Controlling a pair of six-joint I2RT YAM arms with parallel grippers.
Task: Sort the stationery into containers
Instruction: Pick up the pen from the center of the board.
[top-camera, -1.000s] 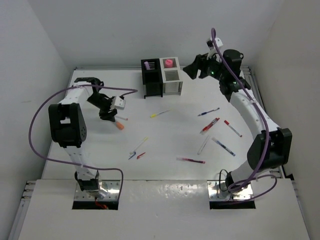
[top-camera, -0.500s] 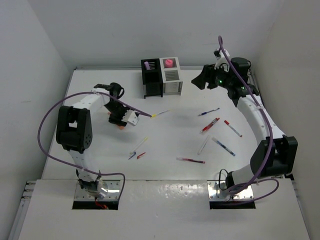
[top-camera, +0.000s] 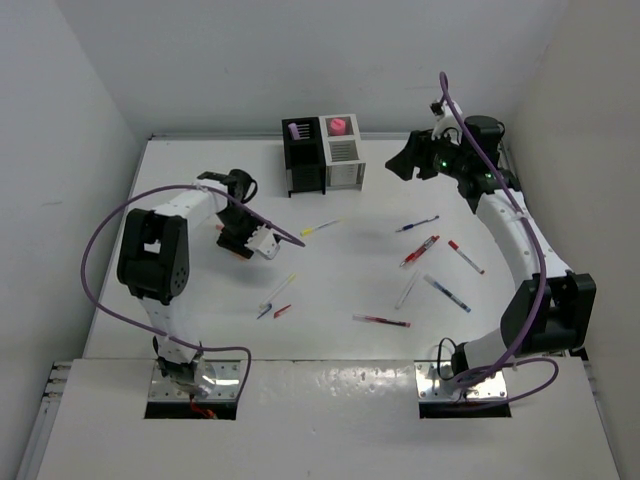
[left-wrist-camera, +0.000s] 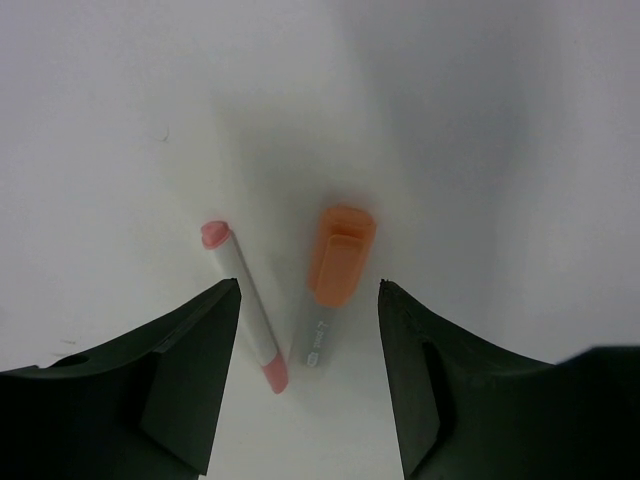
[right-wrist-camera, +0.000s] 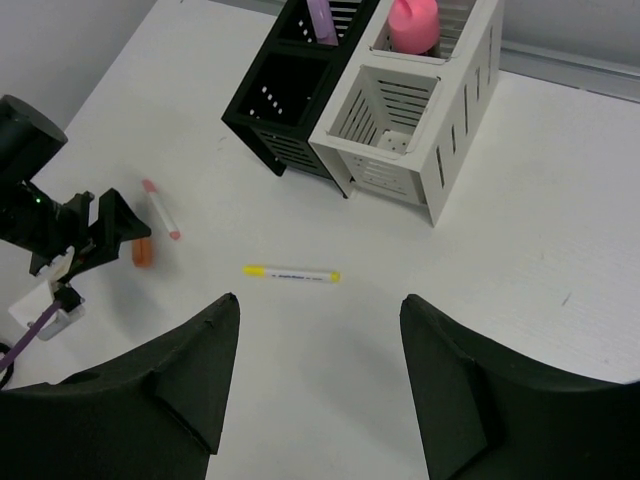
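The left end effector (left-wrist-camera: 310, 290) is seen poised low over the bench (top-camera: 340, 350) at the left, jaws apart. The orange-capped marker (left-wrist-camera: 335, 275) is framed between them and is not yet touched. A pink-ended white pen (left-wrist-camera: 245, 305) lies just beside it, close to one finger (left-wrist-camera: 190, 370). That neighbour is best kept outside the jaws, so a slight sideways shift away from it is advised before closing. The marker's grey barrel looks smooth and round and is likely to roll, so the flatter, clipped cap should be pinched squarely.

The right end effector (right-wrist-camera: 318, 300) is held high at the far right, jaws apart, nothing carried.

The joined slotted holders are found at the far middle. The black holder (right-wrist-camera: 280, 110) holds a lilac marker (right-wrist-camera: 322, 20), and the white holder (right-wrist-camera: 400, 130) holds a stubby pink piece (right-wrist-camera: 413, 25).
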